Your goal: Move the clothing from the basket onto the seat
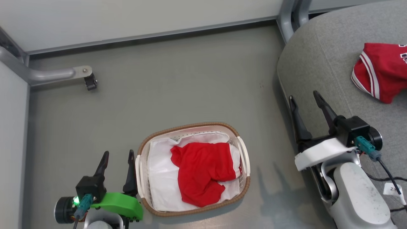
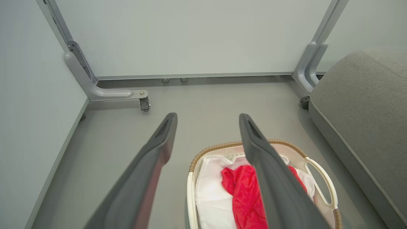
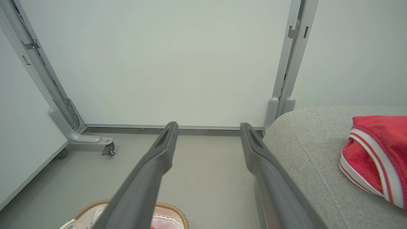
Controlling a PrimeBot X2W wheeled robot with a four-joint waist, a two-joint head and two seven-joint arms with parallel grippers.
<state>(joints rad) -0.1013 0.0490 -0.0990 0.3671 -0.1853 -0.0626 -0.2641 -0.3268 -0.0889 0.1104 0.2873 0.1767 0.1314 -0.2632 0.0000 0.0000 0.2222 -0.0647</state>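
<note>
Red and crumpled, one garment [image 1: 200,171] lies on a white sheet [image 1: 162,178] inside the basket [image 1: 190,125]. The striped jersey [image 1: 381,71] rests on the grey seat [image 1: 318,63], cut off by the frame edge, its lettering white. The left gripper [image 1: 118,152], jaws spread and empty, sits just beside the basket. The right gripper [image 1: 303,95], likewise spread, hovers at the seat's edge, apart from the jersey.

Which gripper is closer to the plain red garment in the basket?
Left. The left gripper is beside the basket holding the red garment; the right gripper is farther, by the seat.
</note>
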